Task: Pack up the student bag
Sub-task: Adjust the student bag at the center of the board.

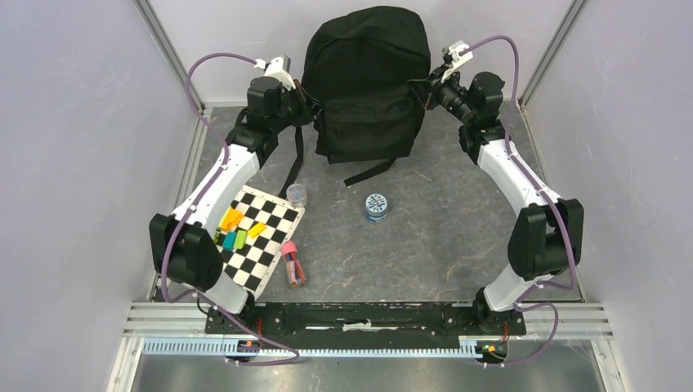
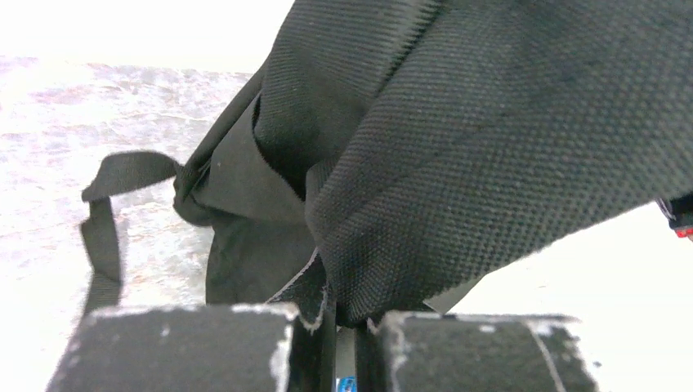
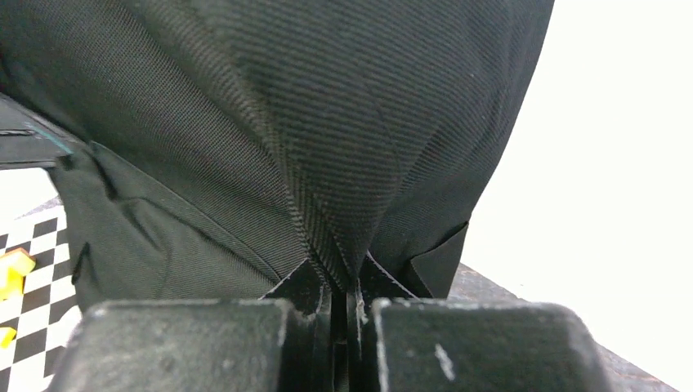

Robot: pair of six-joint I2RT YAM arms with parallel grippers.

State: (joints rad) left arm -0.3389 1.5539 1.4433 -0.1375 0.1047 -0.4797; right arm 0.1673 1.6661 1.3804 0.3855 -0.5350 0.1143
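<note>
The student bag (image 1: 366,82) is a large black fabric backpack standing upright at the back middle of the table. My left gripper (image 1: 309,102) is shut on a fold of fabric on its left side; the left wrist view shows the bag (image 2: 458,139) pinched between the jaws at my gripper (image 2: 347,322). My right gripper (image 1: 418,88) is shut on a fold on its right side; the right wrist view shows the fabric (image 3: 270,122) pinched at my gripper (image 3: 347,306). A black strap (image 1: 292,163) hangs down from the bag on the left.
A checkered board (image 1: 260,237) with yellow, green and blue blocks (image 1: 232,229) lies front left. A small clear jar (image 1: 297,194), a round blue-and-white tin (image 1: 376,206) and a pink-capped bundle of pens (image 1: 292,263) lie in front of the bag. Walls stand on both sides.
</note>
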